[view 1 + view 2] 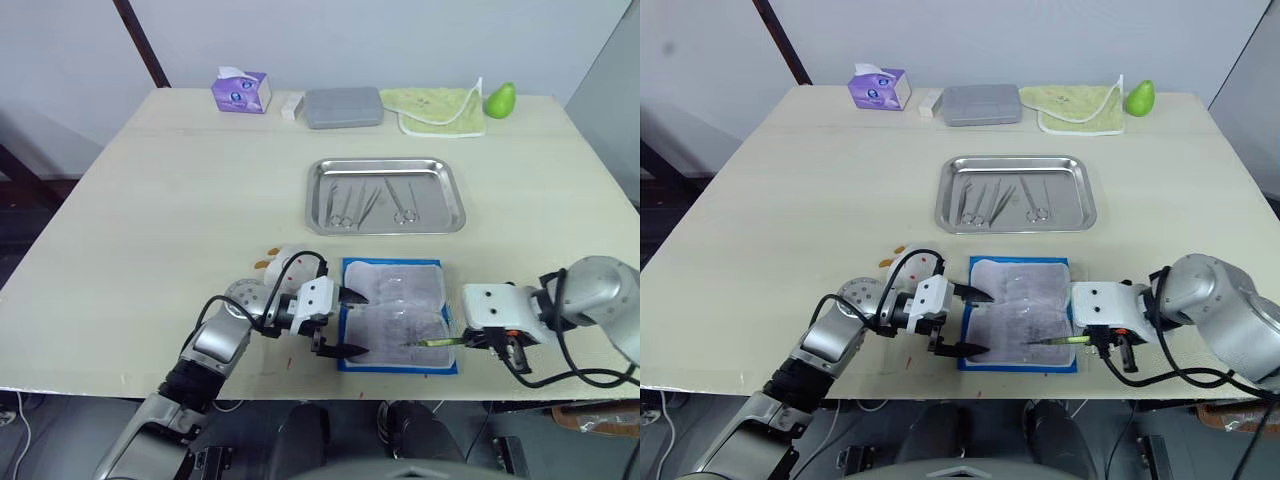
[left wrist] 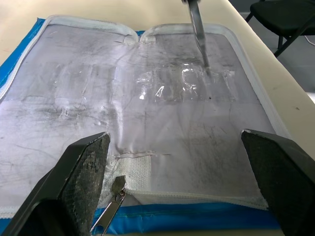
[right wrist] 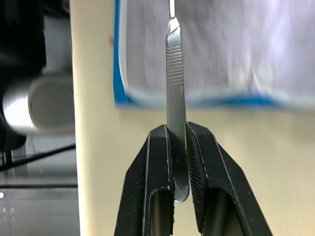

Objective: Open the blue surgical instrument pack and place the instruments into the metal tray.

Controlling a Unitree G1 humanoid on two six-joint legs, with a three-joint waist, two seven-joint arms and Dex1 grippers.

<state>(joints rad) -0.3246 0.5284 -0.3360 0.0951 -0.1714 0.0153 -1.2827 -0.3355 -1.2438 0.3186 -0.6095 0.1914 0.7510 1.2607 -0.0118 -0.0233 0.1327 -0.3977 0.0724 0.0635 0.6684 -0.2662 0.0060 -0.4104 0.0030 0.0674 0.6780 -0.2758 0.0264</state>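
Scalpel handle: thin, stiff, slick steel, pinched at smooth end by right hand; left hand spread over pack.

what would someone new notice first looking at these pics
First, the opened blue surgical instrument pack lying flat at the table's near edge, clear inner face up. The right pincer is shut on a scalpel handle pointing across the pack, while the left pincer is open at the pack's other edge. Beyond sits the metal tray, already holding scissors and forceps.
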